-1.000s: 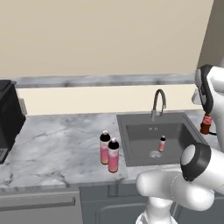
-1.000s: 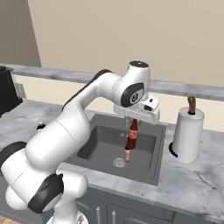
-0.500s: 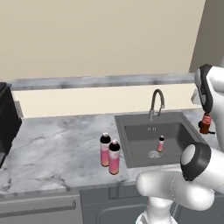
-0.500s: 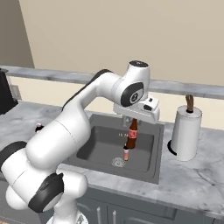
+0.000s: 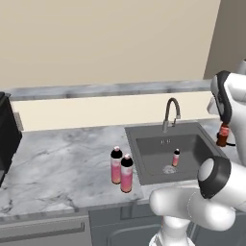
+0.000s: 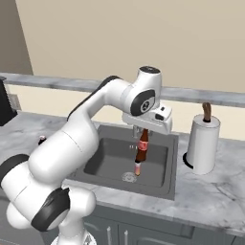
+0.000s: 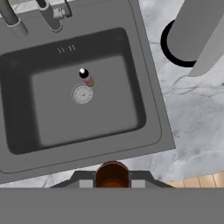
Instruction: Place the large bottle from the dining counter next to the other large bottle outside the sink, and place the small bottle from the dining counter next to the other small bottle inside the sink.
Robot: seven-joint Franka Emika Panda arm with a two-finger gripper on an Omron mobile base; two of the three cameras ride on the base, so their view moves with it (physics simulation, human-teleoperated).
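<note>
**Small bottle carried over the sink, not yet set down**

Small bottle from the dining counter [image 6: 142, 148], dark brown with a red label, is held upright by its neck in the clenched jaws of the gripper [image 6: 143, 131], above the sink [image 6: 98, 141] and near its front right part. Going left to right, two large pink bottles [image 5: 121, 169] are seen standing together on the tabletop, just beside the sink's left rim, so the large-bottle step is judged done. Inside the basin, the other small bottle [image 7: 85, 77] stands just beside the round drain [image 7: 82, 93]. The step in hand is judged to be the placing of the brown bottle. A lowering into the basin is called for next, close to the pale bottle but without knocking it, then a release.

From the hand camera only part of the brown bottle is made out; its base is hidden. The paper towel roll [image 6: 202, 144] near the tabletop's right edge is cut off in that view.
</note>
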